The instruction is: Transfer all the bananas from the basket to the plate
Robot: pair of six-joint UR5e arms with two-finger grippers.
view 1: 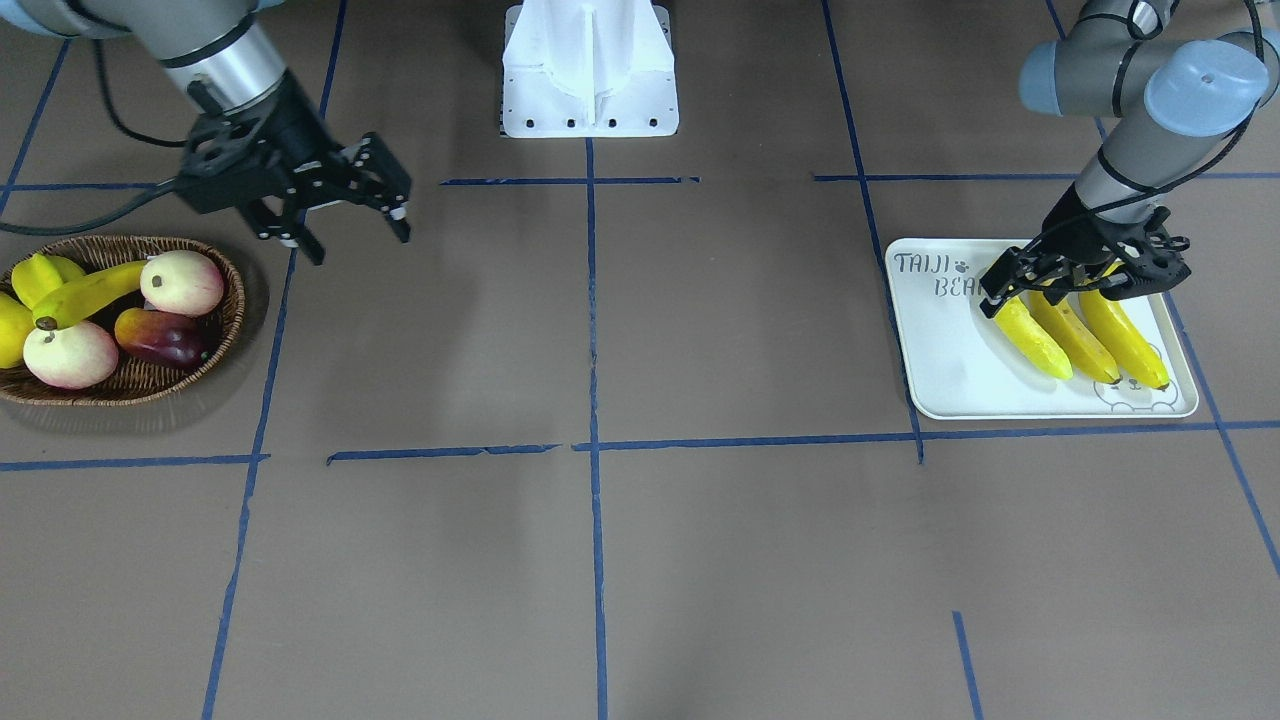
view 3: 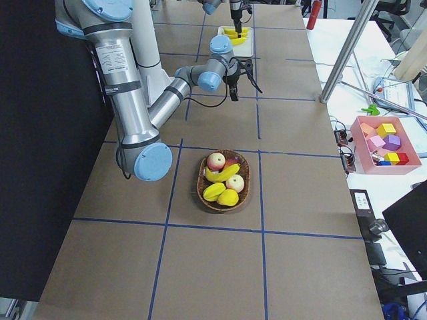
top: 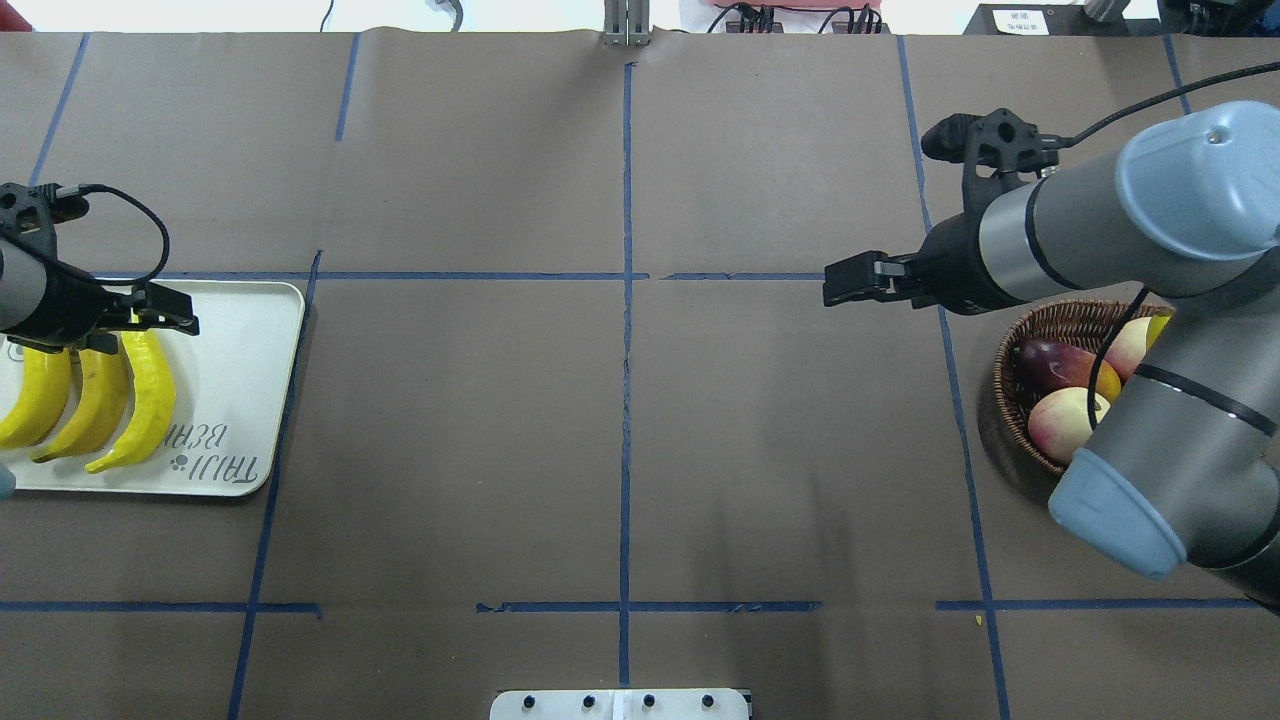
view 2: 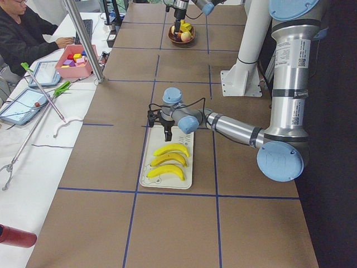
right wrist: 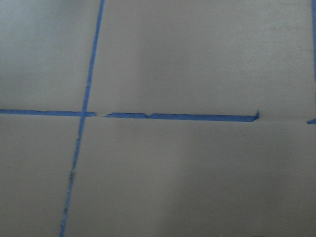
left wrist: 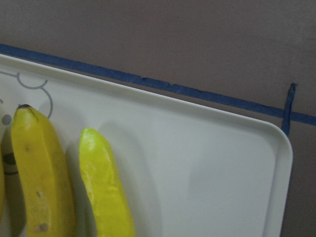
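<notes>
Brown tabletop (view 1: 600, 330); left gripper (view 1: 1078, 290) hung splayed, empty, over three curved yellow bananas (view 1: 1075, 335) on white rimmed plate (view 1: 950, 370), seemingly to clear them; right gripper (view 1: 355, 240), well apart, likewise

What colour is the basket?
The basket is brown woven wicker, seen best in the front-facing view.

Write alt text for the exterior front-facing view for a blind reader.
Three bananas lie side by side on the white plate, view right, with the open left gripper low over them. View left, the open right gripper hovers beside the basket, which holds one banana among other fruit.
</notes>
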